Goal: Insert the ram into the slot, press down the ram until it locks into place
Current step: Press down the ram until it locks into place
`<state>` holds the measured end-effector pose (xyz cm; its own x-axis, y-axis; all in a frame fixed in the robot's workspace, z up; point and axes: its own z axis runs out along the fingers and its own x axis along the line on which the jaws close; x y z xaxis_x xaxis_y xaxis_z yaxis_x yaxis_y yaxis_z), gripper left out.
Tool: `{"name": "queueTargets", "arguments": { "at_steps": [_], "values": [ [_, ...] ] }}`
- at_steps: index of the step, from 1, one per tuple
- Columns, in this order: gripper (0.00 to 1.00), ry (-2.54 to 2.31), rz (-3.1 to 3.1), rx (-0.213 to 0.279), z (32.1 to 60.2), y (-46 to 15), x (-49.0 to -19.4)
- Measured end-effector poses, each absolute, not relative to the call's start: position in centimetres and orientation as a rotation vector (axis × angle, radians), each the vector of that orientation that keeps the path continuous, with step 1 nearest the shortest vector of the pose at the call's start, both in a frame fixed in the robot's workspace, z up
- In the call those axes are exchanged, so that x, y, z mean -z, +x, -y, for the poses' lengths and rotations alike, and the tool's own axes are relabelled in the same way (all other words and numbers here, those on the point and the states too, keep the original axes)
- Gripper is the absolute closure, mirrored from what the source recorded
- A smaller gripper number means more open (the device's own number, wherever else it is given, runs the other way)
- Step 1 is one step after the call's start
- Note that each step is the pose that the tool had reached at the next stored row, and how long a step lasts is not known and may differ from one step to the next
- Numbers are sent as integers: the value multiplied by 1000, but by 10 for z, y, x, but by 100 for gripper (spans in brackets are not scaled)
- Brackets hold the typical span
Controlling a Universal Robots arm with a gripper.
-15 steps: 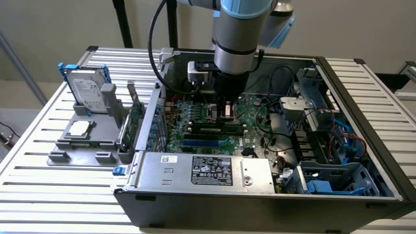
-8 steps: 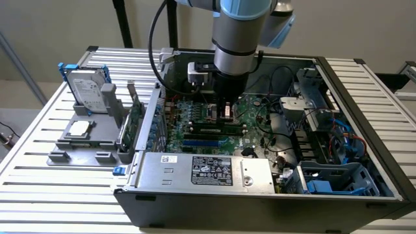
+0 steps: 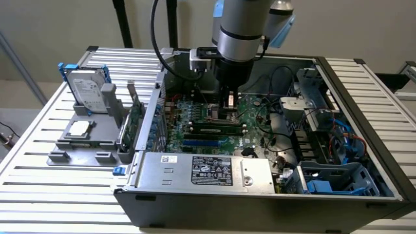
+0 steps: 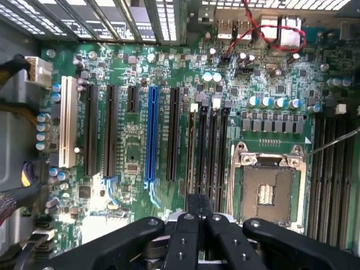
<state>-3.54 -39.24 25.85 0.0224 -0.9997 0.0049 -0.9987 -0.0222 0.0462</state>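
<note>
The ram [image 3: 215, 128], a dark green stick with a pale label, stands in a black memory slot [image 3: 209, 133] on the motherboard inside the open computer case. In the wrist view these slots [image 4: 209, 152] run side by side between the blue socket [image 4: 151, 135] and the silver processor socket [image 4: 269, 191], and the ram [image 4: 191, 152] shows edge-on in the one nearest the blue socket. My gripper [image 3: 229, 108] hangs just above the board, over the ram and beside the processor socket. Its black fingers [image 4: 185, 225] are shut together with nothing visible between them.
A grey fixture [image 3: 81, 141] on the exterior view's left holds a hard drive [image 3: 87, 92] and an upright expansion card [image 3: 133, 122]. The silver power supply [image 3: 201, 170] sits at the case front. Cables and a drive cage [image 3: 318, 112] crowd the right. Red wires [image 4: 264, 31] cross the board's edge.
</note>
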Motion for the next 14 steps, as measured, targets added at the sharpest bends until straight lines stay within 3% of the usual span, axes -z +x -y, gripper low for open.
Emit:
{"name": "queueTargets", "arguments": {
  "at_steps": [14],
  "values": [
    [89, 2220, 2171, 45, 392, -35, -259]
  ]
}}
